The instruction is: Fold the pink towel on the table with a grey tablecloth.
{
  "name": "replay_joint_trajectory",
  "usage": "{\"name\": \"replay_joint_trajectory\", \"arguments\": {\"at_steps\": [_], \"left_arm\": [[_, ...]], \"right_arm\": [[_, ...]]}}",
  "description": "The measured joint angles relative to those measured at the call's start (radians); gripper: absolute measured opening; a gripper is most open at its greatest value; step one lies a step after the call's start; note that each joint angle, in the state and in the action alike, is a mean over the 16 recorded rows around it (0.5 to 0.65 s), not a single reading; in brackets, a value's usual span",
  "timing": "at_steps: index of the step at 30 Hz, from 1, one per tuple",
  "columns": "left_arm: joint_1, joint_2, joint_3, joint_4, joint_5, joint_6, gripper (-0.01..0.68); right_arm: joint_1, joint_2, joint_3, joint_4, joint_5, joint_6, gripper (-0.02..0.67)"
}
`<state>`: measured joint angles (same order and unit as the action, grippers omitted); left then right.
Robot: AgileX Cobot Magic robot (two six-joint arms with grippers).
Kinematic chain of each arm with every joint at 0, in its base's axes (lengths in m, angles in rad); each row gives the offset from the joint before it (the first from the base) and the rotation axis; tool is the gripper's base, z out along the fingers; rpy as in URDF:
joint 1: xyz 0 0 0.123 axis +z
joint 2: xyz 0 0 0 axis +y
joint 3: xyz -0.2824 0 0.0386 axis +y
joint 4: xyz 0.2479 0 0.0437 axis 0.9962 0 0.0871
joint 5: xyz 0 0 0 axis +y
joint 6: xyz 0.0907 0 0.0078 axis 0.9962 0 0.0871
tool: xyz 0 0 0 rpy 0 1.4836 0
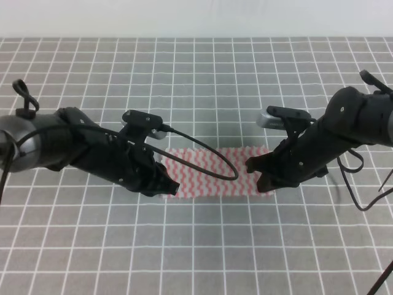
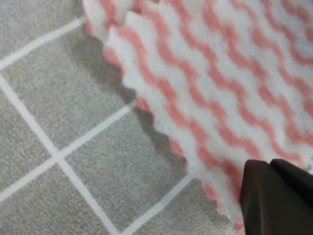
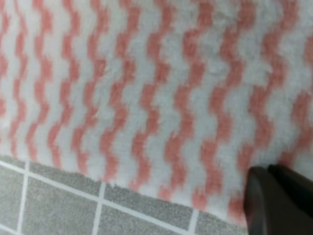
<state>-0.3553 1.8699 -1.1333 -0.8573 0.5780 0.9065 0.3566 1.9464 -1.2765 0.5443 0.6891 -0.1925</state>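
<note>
Your thin pink-and-white zigzag towel [image 1: 218, 172] lies as a strip mid grey gridded tablecloth [image 1: 202, 86]. Left gripper [image 1: 164, 184] at its left end, right gripper [image 1: 261, 175] at right end; closure unclear for both.

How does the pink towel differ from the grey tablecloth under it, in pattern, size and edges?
The pink towel has wavy pink-and-white stripes; the grey tablecloth has straight white grid lines. The towel spans only a few grid squares; the tablecloth fills the high view. The towel's edge is jagged; no tablecloth edge shows clearly. Both lie flat.
</note>
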Motion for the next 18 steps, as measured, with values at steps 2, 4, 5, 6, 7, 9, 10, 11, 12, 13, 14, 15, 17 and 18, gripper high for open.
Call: {"name": "replay_joint_trajectory", "arguments": {"at_steps": [2, 4, 5, 6, 7, 9, 10, 11, 12, 13, 14, 15, 17, 18], "left_arm": [[0.000, -0.006, -0.008, 0.000, 0.007, 0.001, -0.004], [0.000, -0.016, -0.018, -0.002, 0.013, 0.002, -0.004], [0.000, -0.021, -0.022, -0.005, 0.015, 0.002, -0.004], [0.000, -0.026, -0.027, -0.009, 0.017, 0.002, -0.004], [0.000, -0.031, -0.032, -0.013, 0.018, 0.002, -0.004], [0.000, -0.038, -0.042, -0.024, 0.021, 0.003, -0.004], [0.000, -0.040, -0.047, -0.030, 0.021, 0.003, -0.004], [0.000, -0.041, -0.052, -0.038, 0.022, 0.004, -0.004], [0.000, -0.041, -0.056, -0.045, 0.022, 0.004, -0.004], [0.000, -0.041, -0.060, -0.053, 0.021, 0.005, -0.004], [0.000, -0.038, -0.062, -0.061, 0.018, 0.005, -0.004], [0.000, -0.036, -0.065, -0.069, 0.015, 0.006, -0.004], [0.000, -0.025, -0.067, -0.085, 0.008, 0.007, -0.004], [0.000, -0.018, -0.068, -0.093, 0.004, 0.008, -0.004]], "right_arm": [[0.000, -0.010, 0.000, 0.000, -0.001, 0.000, -0.015], [0.000, -0.021, 0.000, 0.000, -0.004, 0.000, -0.015], [0.000, -0.027, -0.001, 0.000, -0.007, 0.000, -0.015], [0.000, -0.034, -0.001, 0.000, -0.010, 0.000, -0.015], [0.000, -0.040, -0.001, 0.000, -0.014, 0.001, -0.015], [0.000, -0.053, -0.001, -0.001, -0.023, 0.002, -0.015], [0.000, -0.058, -0.001, -0.001, -0.027, 0.003, -0.015], [-0.001, -0.064, -0.001, -0.002, -0.032, 0.004, -0.013], [-0.002, -0.069, -0.002, -0.003, -0.037, 0.007, -0.011], [-0.004, -0.074, -0.002, -0.004, -0.043, 0.009, -0.010], [-0.006, -0.077, -0.002, -0.005, -0.048, 0.011, -0.007], [-0.008, -0.080, -0.002, -0.006, -0.053, 0.013, -0.004], [-0.012, -0.083, -0.002, -0.006, -0.063, 0.018, 0.009], [-0.015, -0.083, -0.002, -0.006, -0.067, 0.020, 0.024]]}}
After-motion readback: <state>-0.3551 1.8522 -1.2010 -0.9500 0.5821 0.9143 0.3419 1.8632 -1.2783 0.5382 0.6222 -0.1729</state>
